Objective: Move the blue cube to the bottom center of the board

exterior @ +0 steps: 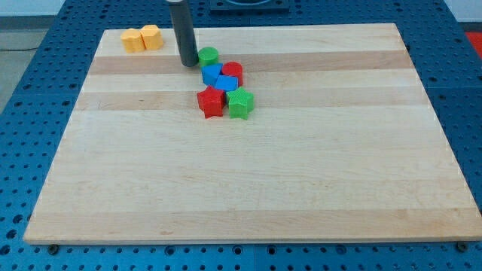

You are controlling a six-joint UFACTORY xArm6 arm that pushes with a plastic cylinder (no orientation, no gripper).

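Camera view, for you: blue cube sits upper centre of the desk, flat side toward the view's bottom, no long axis, wedged between a second blue block, red cylinder, red star and green star. My tip rests just left of the green cylinder. No fingers on this rod.

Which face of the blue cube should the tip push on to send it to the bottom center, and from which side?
Push on the top face of the blue cube, coming from the view's top, likely. My tip sits up-left of it, beside the green cylinder. The red star and green block lie directly below, so they would probably be shoved along.
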